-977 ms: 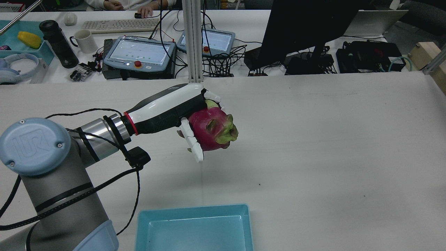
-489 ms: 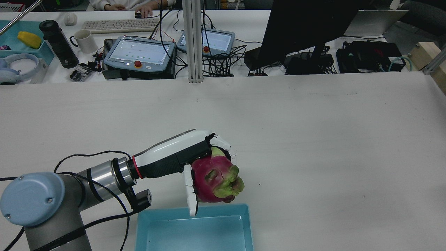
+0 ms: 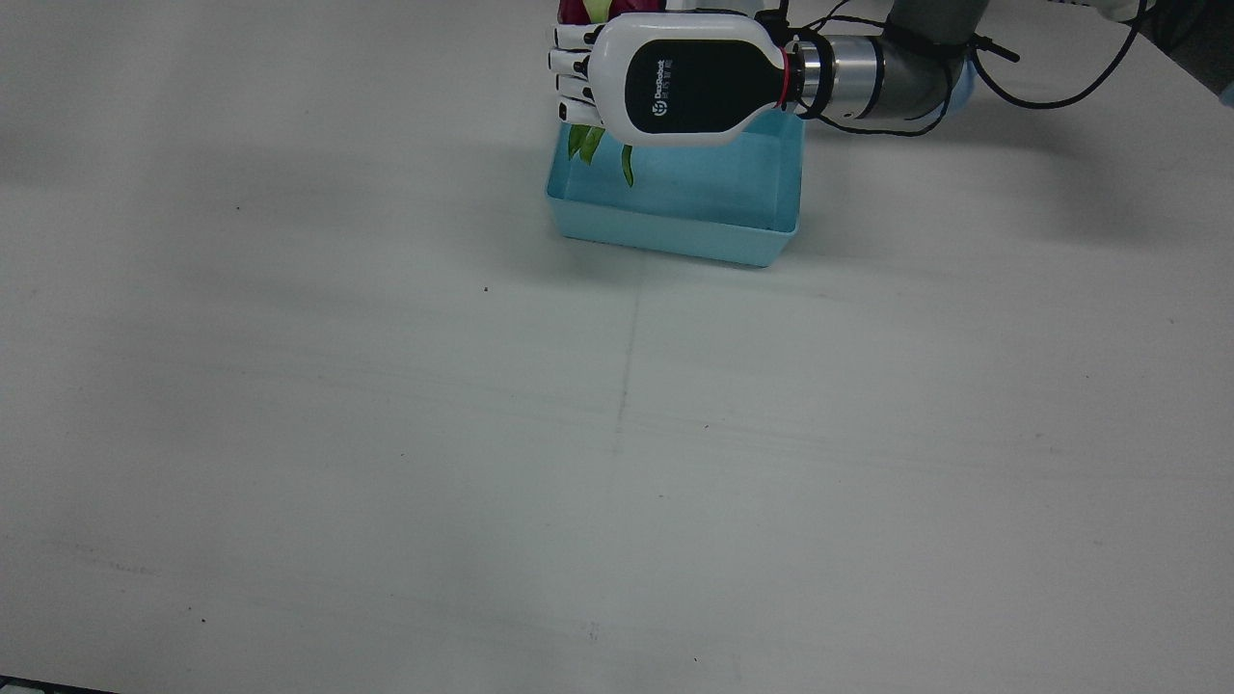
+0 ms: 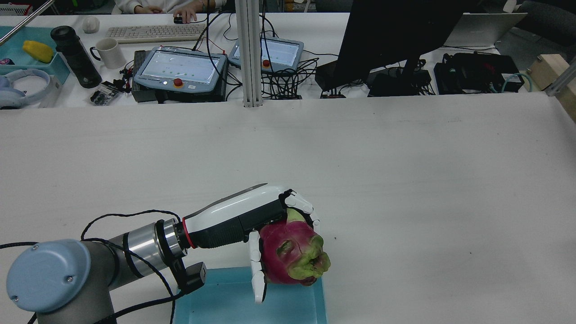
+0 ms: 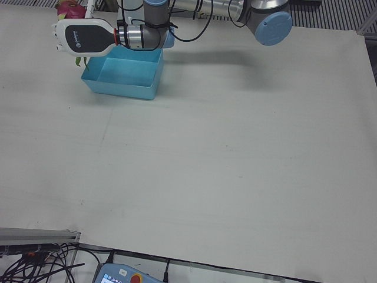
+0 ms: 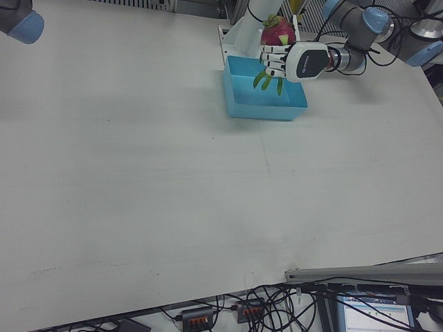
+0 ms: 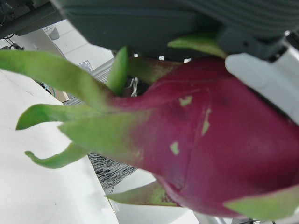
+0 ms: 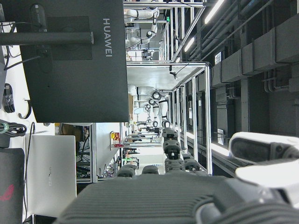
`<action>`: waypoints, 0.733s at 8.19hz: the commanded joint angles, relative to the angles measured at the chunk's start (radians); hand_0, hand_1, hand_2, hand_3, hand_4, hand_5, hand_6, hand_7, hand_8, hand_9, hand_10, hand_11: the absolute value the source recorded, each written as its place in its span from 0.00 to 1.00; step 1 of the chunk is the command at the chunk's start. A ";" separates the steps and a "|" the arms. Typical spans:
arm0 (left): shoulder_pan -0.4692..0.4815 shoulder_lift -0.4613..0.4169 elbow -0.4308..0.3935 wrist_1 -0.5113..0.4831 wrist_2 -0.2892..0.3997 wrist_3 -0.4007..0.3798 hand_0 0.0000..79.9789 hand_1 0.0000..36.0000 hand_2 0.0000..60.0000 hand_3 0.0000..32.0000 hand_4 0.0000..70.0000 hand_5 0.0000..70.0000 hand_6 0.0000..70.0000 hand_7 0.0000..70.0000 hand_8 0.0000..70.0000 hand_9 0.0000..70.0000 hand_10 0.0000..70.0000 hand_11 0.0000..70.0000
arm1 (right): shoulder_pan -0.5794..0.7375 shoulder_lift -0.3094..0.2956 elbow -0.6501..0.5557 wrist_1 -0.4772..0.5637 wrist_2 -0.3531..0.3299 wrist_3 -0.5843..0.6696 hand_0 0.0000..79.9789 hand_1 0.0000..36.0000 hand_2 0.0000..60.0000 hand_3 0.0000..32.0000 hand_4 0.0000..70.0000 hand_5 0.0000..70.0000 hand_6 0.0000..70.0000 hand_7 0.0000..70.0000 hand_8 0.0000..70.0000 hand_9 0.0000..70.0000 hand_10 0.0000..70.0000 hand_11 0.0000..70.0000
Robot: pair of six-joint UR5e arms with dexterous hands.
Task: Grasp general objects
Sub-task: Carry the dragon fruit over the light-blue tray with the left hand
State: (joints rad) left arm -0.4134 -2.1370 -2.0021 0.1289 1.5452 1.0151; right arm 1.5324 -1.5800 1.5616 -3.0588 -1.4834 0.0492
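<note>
A magenta dragon fruit with green scales hangs over the right end of a light blue tray, and my left hand is shut on it. The front view shows the left hand from its back, above the tray's far part, with the fruit's green tips dangling below the fingers. In the left hand view the fruit fills the picture. My right hand shows only in its own view, fingers stretched out and holding nothing.
The tray sits at the robot's edge of the white table, between the pedestals. Behind the table's far edge stand a post, two teach pendants, a black monitor and cables. A person's hands rest at a keyboard.
My left hand has carried the dragon fruit back from mid-table toward the robot's edge and slightly right. It now hangs over the blue tray. The grasp is unchanged.
</note>
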 commanded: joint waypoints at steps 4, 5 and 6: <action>0.035 0.058 -0.006 -0.101 0.001 -0.001 0.60 0.19 0.07 0.00 0.33 1.00 0.46 0.61 0.33 0.46 0.37 0.54 | 0.000 0.000 0.000 0.000 0.000 0.000 0.00 0.00 0.00 0.00 0.00 0.00 0.00 0.00 0.00 0.00 0.00 0.00; 0.036 0.060 -0.004 -0.101 0.001 0.000 0.60 0.19 0.07 0.00 0.32 1.00 0.46 0.62 0.32 0.45 0.35 0.51 | 0.000 0.000 0.000 0.000 0.000 0.000 0.00 0.00 0.00 0.00 0.00 0.00 0.00 0.00 0.00 0.00 0.00 0.00; 0.035 0.062 -0.004 -0.104 0.001 0.000 0.59 0.18 0.08 0.00 0.33 1.00 0.47 0.67 0.34 0.49 0.35 0.51 | 0.000 0.000 0.000 0.000 0.000 0.000 0.00 0.00 0.00 0.00 0.00 0.00 0.00 0.00 0.00 0.00 0.00 0.00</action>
State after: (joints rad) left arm -0.3789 -2.0788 -2.0074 0.0293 1.5461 1.0149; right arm 1.5324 -1.5800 1.5616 -3.0588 -1.4834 0.0491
